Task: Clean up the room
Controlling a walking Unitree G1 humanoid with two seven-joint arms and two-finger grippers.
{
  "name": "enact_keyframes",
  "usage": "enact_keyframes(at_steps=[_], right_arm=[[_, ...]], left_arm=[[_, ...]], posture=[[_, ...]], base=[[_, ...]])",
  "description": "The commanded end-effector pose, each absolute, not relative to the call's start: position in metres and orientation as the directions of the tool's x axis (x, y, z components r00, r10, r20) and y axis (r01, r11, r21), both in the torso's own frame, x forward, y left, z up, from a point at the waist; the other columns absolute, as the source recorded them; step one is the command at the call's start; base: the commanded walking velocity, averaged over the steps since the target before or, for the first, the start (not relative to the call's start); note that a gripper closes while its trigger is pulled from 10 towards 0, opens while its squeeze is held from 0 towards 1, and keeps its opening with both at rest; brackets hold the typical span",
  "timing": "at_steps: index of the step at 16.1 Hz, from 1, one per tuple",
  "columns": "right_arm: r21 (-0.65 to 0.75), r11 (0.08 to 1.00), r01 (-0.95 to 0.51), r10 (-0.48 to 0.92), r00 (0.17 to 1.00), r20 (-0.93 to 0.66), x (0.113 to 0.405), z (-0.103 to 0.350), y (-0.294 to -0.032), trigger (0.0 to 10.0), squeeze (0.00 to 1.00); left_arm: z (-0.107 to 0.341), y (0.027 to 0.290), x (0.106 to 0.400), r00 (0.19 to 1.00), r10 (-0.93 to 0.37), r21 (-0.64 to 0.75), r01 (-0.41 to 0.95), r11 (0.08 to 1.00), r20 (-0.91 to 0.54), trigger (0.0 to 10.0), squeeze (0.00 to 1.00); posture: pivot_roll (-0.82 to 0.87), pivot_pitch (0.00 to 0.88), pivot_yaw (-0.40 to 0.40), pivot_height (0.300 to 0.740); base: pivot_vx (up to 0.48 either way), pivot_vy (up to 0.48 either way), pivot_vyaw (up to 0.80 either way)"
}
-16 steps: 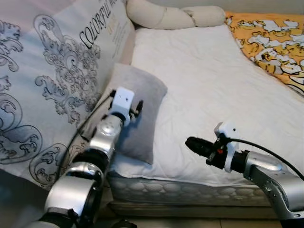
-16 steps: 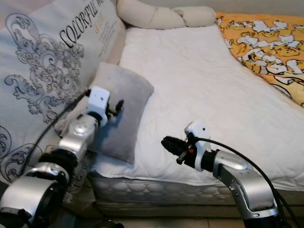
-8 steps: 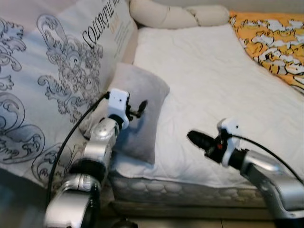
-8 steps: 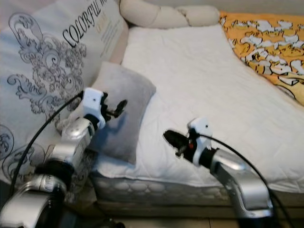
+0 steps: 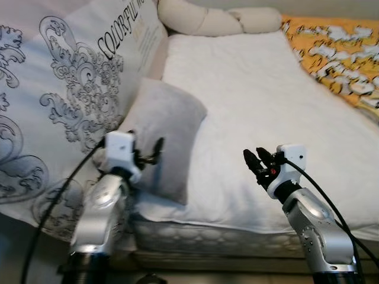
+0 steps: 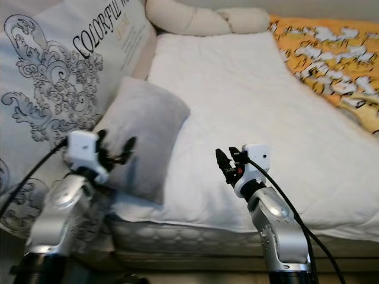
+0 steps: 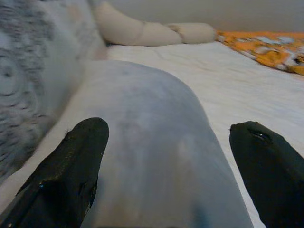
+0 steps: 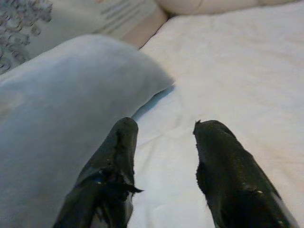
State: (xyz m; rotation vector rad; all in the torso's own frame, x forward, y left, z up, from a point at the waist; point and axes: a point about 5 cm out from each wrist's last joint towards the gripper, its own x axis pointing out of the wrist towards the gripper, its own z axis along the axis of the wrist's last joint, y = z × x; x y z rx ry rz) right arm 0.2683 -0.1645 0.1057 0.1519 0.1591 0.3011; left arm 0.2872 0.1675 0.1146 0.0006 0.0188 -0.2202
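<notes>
Bed: grey pillow, end effectors apart.

A bed with a white quilted cover stood under even light. A cream bolster lay at its head, beneath a plain pale wall.

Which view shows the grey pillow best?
The left eye view: the whole grey pillow leans against the patterned cushion. The wrist views show only part of it, close up and blurred, behind end effector fingers.
</notes>
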Motion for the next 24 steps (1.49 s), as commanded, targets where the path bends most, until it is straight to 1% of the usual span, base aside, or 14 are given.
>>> enact_keyframes(at_steps=[1,5,6,7,8,9,11,24], right_arm=[[0.17,0.954,-0.246,0.27,0.953,-0.136,0.267,0.103,-0.172,10.0,1.0],[0.144,0.954,-0.263,0.285,0.945,-0.159,0.267,0.094,-0.165,10.0,1.0],[0.148,0.953,-0.264,0.286,0.945,-0.159,0.268,0.093,-0.164,10.0,0.94],[0.152,0.954,-0.26,0.283,0.945,-0.161,0.268,0.092,-0.163,10.0,0.19],[0.156,0.958,-0.241,0.266,0.95,-0.165,0.269,0.091,-0.164,10.0,0.0],[0.143,0.967,-0.209,0.232,0.957,-0.172,0.267,0.089,-0.168,10.0,0.0],[0.129,0.972,-0.196,0.217,0.96,-0.178,0.265,0.085,-0.171,10.0,0.0],[0.108,0.979,-0.174,0.192,0.964,-0.186,0.263,0.081,-0.176,10.0,0.0]], left_arm=[[0.117,0.17,0.284,0.981,-0.19,0.011,0.191,0.982,-0.02,10.0,0.0],[0.112,0.18,0.274,0.989,-0.12,0.053,0.125,0.991,-0.085,10.0,0.0],[0.111,0.181,0.273,0.99,-0.103,0.051,0.109,0.993,-0.101,10.0,0.0],[0.11,0.182,0.272,0.989,-0.092,0.057,0.099,0.994,-0.112,10.0,0.0],[0.11,0.182,0.272,0.989,-0.09,0.06,0.097,0.993,-0.116,10.0,0.0],[0.109,0.182,0.272,0.988,-0.089,0.071,0.098,0.993,-0.127,10.0,0.0],[0.102,0.184,0.271,0.985,-0.084,0.099,0.099,0.99,-0.148,10.0,0.0],[0.102,0.178,0.273,0.983,-0.102,0.089,0.116,0.989,-0.151,10.0,0.0]], posture=[[0.03,0.0,0.008,0.74],[0.06,0.0,-0.012,0.74],[0.07,0.0,-0.014,0.74],[0.07,0.0,-0.013,0.74],[0.07,0.0,-0.011,0.74],[0.06,0.0,0.0,0.74],[0.05,0.0,0.008,0.74],[0.04,0.0,0.015,0.74]], base=[[0.0,-0.48,0.0],[0.0,-0.48,0.0],[0.0,-0.48,0.0],[0.0,-0.48,0.0],[0.0,-0.48,0.0],[0.0,-0.48,0.0],[0.0,-0.48,0.0],[0.0,-0.48,0.0]])
